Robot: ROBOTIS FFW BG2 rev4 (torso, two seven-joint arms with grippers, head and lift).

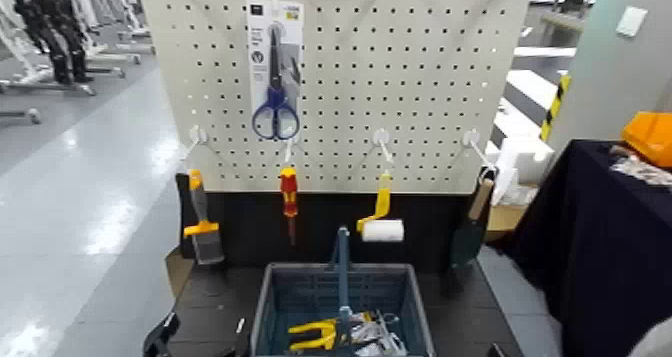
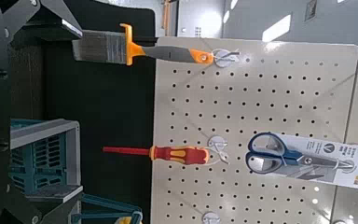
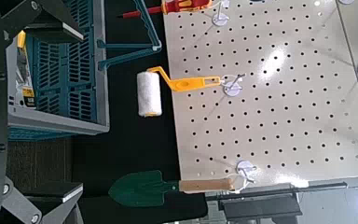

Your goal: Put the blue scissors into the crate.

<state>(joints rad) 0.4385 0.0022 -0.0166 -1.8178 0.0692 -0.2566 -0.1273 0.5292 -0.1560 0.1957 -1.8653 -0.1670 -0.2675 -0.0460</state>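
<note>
The blue scissors [image 1: 275, 81] hang on their tall white card at the top of the pegboard [image 1: 420, 81], left of its middle. They also show in the left wrist view [image 2: 280, 154]. The grey-blue crate [image 1: 340, 296] stands on the dark table below, with its handle upright. My left gripper [image 1: 160, 336] is low at the crate's left, open and empty, far from the scissors. My right gripper [image 3: 19, 112] is open and empty near the crate's [image 3: 61, 75] right side.
On lower hooks hang a paintbrush [image 1: 200, 226], a red-and-yellow screwdriver [image 1: 288, 193], a paint roller [image 1: 380, 226] and a green trowel [image 1: 468, 231]. Yellow-handled pliers [image 1: 315, 333] and other tools lie in the crate. A dark-draped table [image 1: 600, 241] stands at the right.
</note>
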